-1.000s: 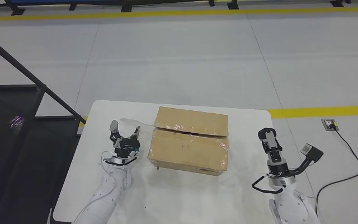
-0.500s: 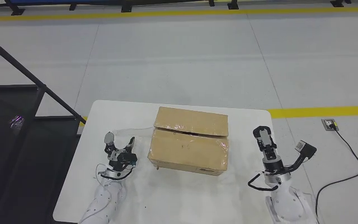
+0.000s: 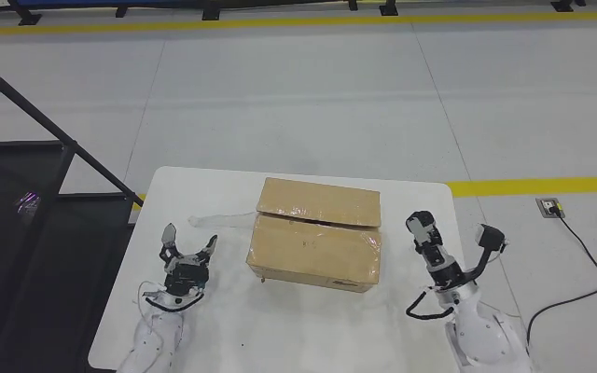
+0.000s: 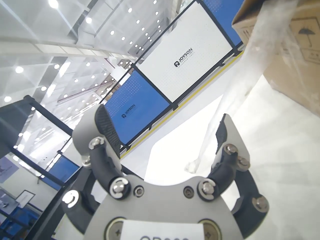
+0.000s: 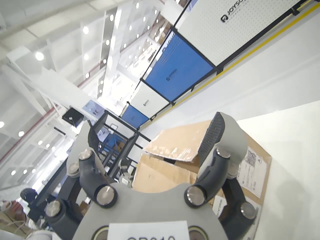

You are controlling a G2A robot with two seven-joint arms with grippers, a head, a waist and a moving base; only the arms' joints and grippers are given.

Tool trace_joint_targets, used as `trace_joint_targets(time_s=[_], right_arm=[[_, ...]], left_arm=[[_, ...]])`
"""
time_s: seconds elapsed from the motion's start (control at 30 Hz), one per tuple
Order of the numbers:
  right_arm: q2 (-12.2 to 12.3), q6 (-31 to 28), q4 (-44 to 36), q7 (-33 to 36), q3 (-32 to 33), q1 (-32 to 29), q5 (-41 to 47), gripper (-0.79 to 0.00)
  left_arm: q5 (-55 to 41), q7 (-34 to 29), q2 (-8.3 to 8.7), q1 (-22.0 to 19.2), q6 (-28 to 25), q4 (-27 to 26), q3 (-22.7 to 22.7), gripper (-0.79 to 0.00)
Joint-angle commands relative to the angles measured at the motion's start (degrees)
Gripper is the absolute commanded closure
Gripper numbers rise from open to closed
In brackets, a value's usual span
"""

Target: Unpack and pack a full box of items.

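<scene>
Heads up: the cardboard box (image 3: 315,235) sits mid-table toward the far edge of the white table (image 3: 280,336). Its flaps are down, one lifted a bit, and a clear tape strip (image 3: 222,218) trails off its corner toward your left gripper (image 3: 188,241). A black rail (image 3: 56,158) runs just off the table's left side, and there's bare tabletop in front of the box. Your arms flank the box, fingers tilted upward. The left gripper is spread wide, holding nothing. The right gripper (image 3: 454,230) is spread too, near the right edge.

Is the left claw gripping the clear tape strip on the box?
No, the left gripper is wide open, and the tape strip trails loose from the box beside it.
</scene>
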Motion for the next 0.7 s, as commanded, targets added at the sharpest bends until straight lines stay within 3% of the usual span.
trace_joint_targets(time_s=[0.0, 0.07, 0.13, 0.43, 0.57, 0.67], right_arm=[[0.41, 0.67, -1.63, 4.64, 0.5, -0.96, -1.79, -0.785], [0.49, 0.94, -1.9, 5.54, 0.57, -1.14, -2.11, -0.785], [0.49, 0.94, -1.9, 5.54, 0.57, -1.14, -2.11, -0.785], [0.49, 0.84, -2.13, 6.19, 0.19, -1.19, -1.97, -0.785], [0.74, 0.0, 0.17, 12.1, -0.69, 0.09, 4.33, -0.785], [1.22, -0.37, 3.26, 20.24, -0.35, 2.25, 12.2, -0.785]], left_arm=[[-1.51, -0.73, 1.07, 2.8, -7.61, -5.01, -3.23, -0.785], [-4.09, -2.33, 1.85, 5.05, -13.96, -9.57, -6.1, -0.785], [-3.7, -4.79, 2.27, 6.31, -12.27, -12.72, -8.47, -0.785], [-3.76, -5.08, 2.25, 6.37, -12.57, -12.88, -8.35, -0.785], [-9.75, -12.11, 2.15, 6.41, -23.09, -17.86, -7.87, -0.785], [-15.75, -18.65, 2.24, 7.18, -29.33, -21.34, -9.11, -0.785]])
